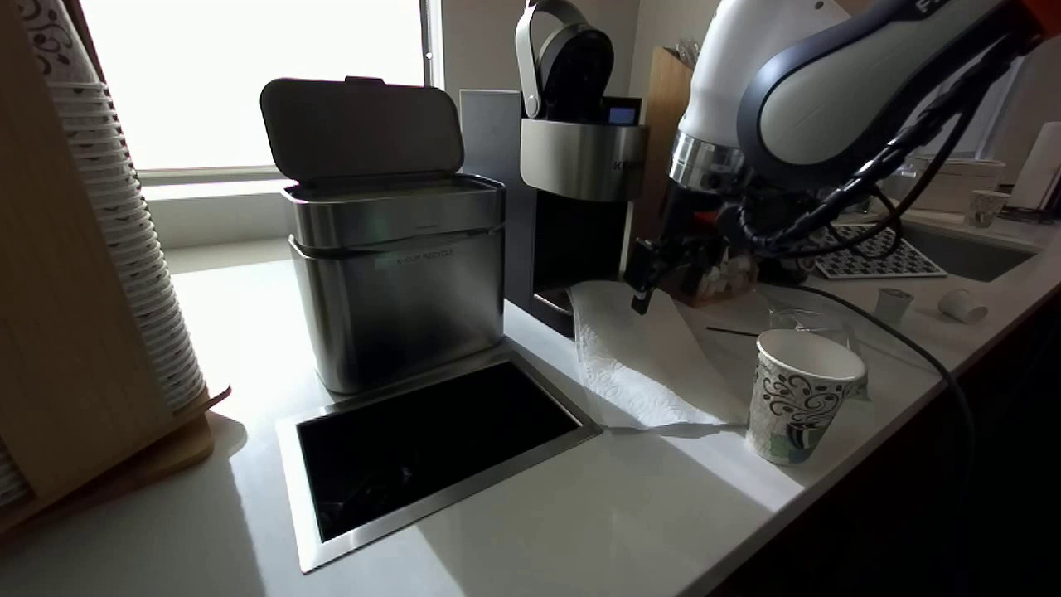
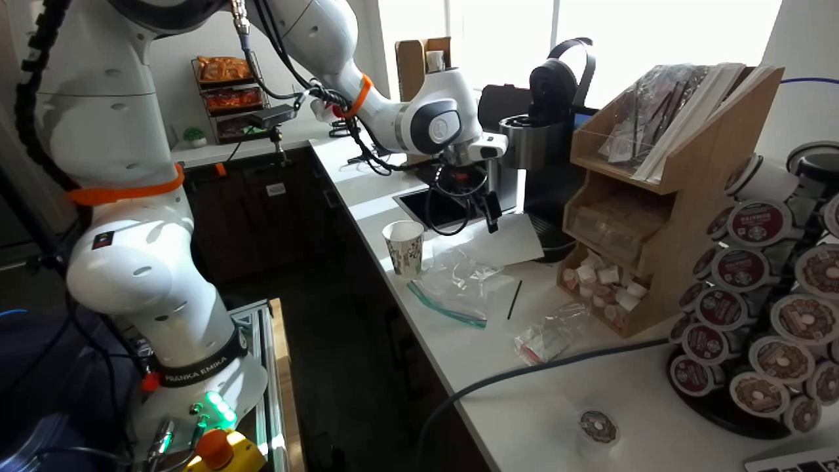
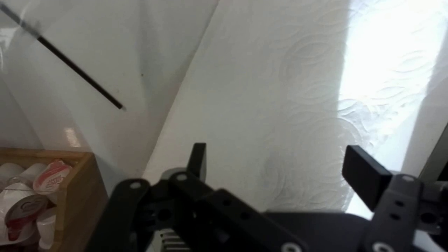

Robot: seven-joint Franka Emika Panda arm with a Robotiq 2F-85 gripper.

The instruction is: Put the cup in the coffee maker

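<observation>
Wrist view. Tool (image 3: 274,159), black, two-fingered: fingers spread wide, nothing in grip. Below it, paper towel sheet (image 3: 266,98), white, embossed, crossed by a bright strip of light. Left of the sheet, stir stick (image 3: 80,73), thin, black, lying at a slant. At lower left, corner of wooden organizer (image 3: 80,196), with creamer cups (image 3: 50,178) inside.

In an exterior view. Cup (image 1: 792,410), small, white, paper, with dark scroll print and greenish patches lower down: upright near the edge of the counter (image 1: 613,514), well apart from the coffee maker (image 1: 580,162) and outside it. Coffee maker, tall, black, silver band at middle: top raised. Tool above the paper towel sheet, in front of the coffee maker, apart from the cup. Bin (image 1: 406,315), brushed steel, marked K-CUP RECYCLE: lid up. In front of the bin, steel-framed recess (image 1: 452,491) in the counter, dark inside. At far left, stack of nested cups (image 1: 128,240), tall, in a wooden holder (image 1: 58,274).

In an exterior view. Arm (image 2: 131,269), white with orange bands, reaching over the counter. Tool, in this view, between the cup and the coffee maker. Cup upright, just beside a zip bag (image 2: 459,282), clear, green-sealed. Stir stick between zip bag and wooden organizer. Wooden organizer, tiered: creamer cups in the lowest compartment. In the foreground, loose pod (image 2: 598,432), label up, standing on the counter. At right, pod carousel (image 2: 711,406) with coffee pods (image 2: 741,269).
</observation>
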